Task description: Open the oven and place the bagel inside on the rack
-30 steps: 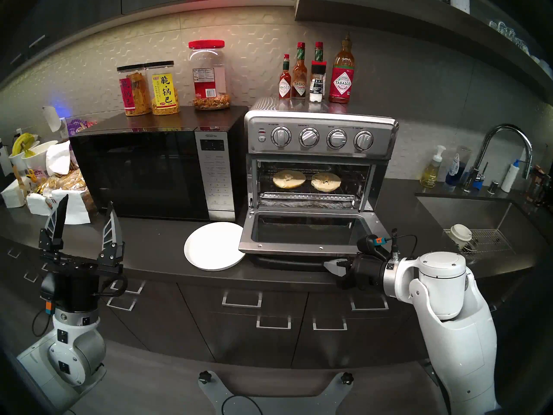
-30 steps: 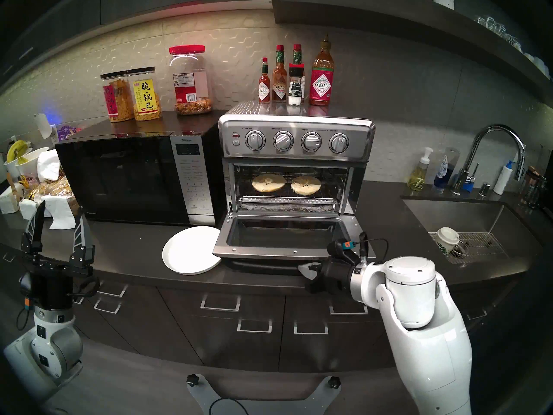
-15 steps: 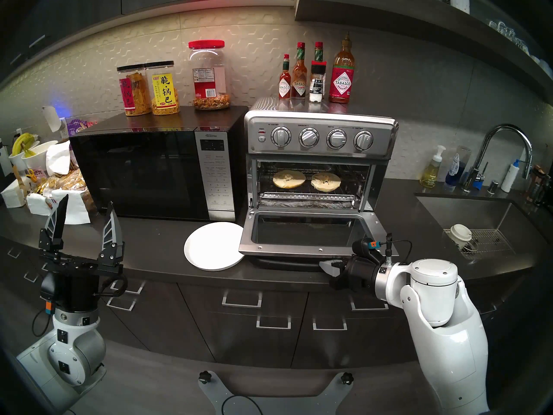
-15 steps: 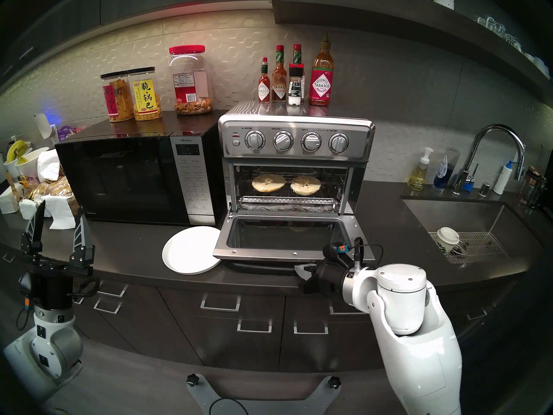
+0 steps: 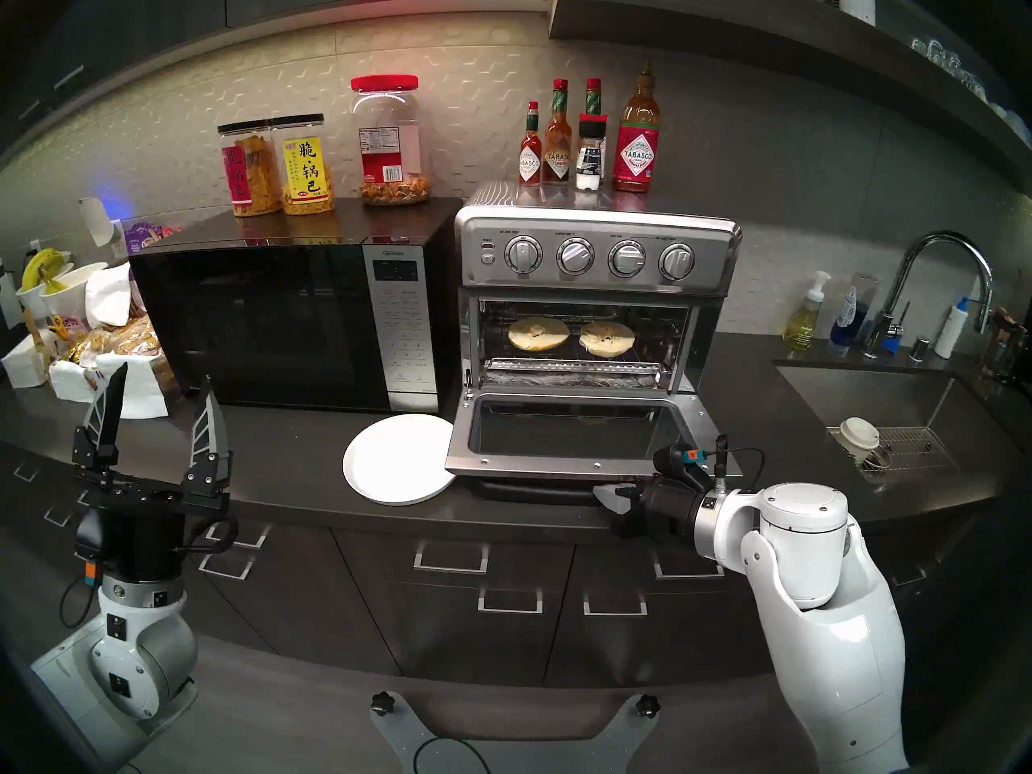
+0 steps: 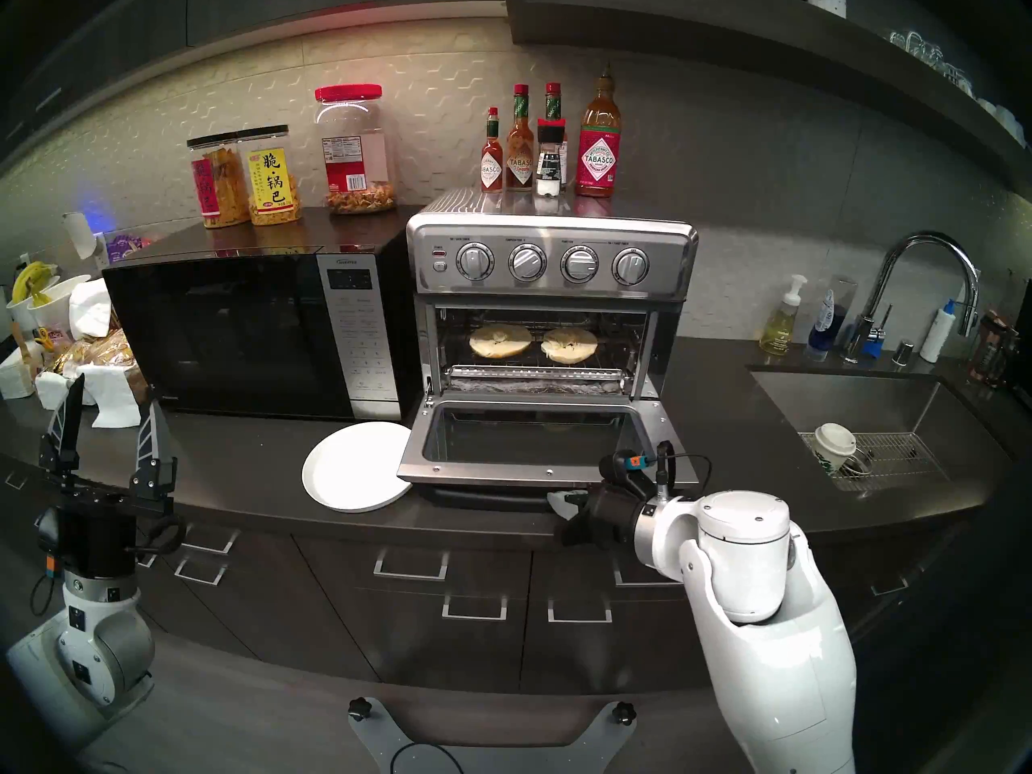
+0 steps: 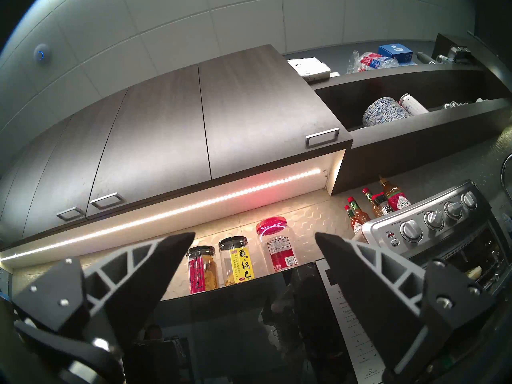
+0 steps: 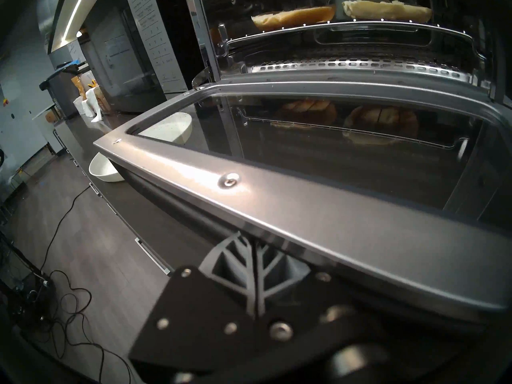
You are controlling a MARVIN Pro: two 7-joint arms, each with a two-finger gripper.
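Observation:
The stainless oven (image 5: 597, 256) stands open, its glass door (image 5: 569, 460) dropped flat toward me. Two bagel halves (image 5: 539, 333) (image 5: 607, 338) lie cut face up, side by side on the wire rack (image 5: 575, 356). In the right wrist view the halves (image 8: 293, 17) (image 8: 388, 10) sit above the door frame (image 8: 277, 203). My right gripper (image 5: 606, 491) is shut and empty. It lies sideways just below the door's front edge near its right end, with its fingertips (image 8: 250, 250) tucked under that edge. My left gripper (image 5: 163, 373) is open and empty, pointing up at the far left.
A white plate (image 5: 399, 459) lies on the counter with its right rim under the door's left corner. The black microwave (image 5: 262, 320) stands left of the oven, with jars on top. Sauce bottles (image 5: 636, 153) stand on the oven. A sink (image 5: 871, 398) holding a paper cup (image 5: 860, 435) is to the right.
My right arm has shifted a little to the left, sliding the shut gripper further along under the door's front edge. The left arm, door and bagel halves have not moved.

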